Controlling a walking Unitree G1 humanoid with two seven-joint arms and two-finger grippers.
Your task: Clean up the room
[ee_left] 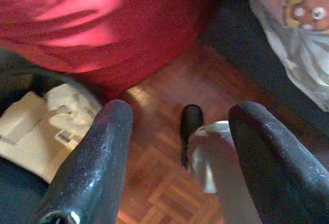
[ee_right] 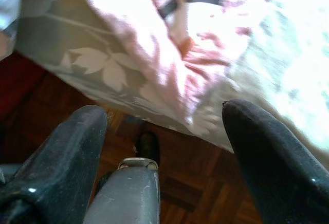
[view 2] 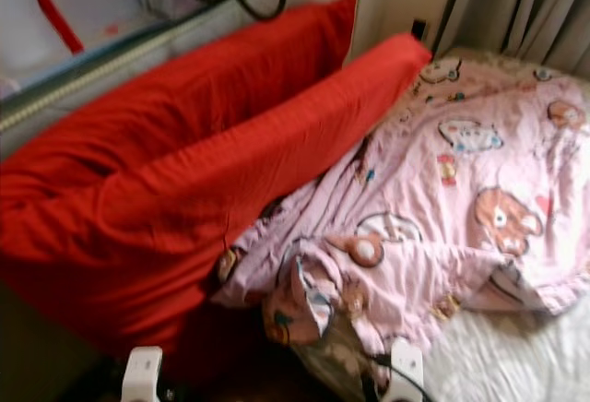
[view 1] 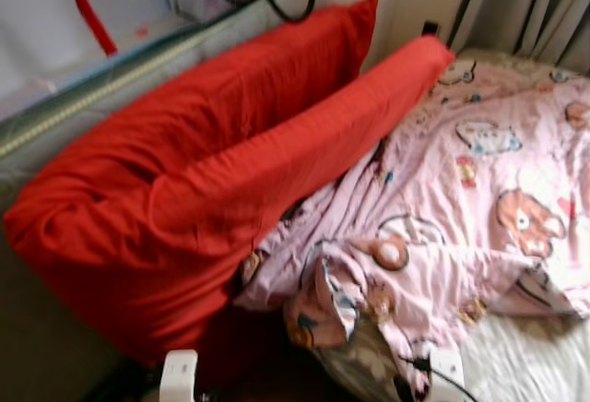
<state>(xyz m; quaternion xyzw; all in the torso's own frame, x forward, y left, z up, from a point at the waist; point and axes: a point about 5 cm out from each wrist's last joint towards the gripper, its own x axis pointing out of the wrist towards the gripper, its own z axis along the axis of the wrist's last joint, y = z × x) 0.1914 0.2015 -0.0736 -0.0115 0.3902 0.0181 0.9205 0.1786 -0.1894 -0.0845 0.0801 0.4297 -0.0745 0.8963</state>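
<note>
Pillow (view 1: 184, 181), a big red one folded over on itself, propped at far left against the wall ledge and leaning onto the bed's head, likely shoved aside rather than laid flat; pink cartoon-print duvet (view 1: 479, 190) bunched across the right, its near corner spilling over the mattress (ee_right: 92, 64) edge toward the parquet floor (ee_left: 164, 157), probably what needs straightening. Left gripper (ee_left: 177, 147) low beside the bed, fingers spread and holding nothing, above the floor near a bin with crumpled paper (ee_left: 51, 121); right gripper (ee_right: 164, 147) likewise spread and idle, pointing at the hanging bedding.
</note>
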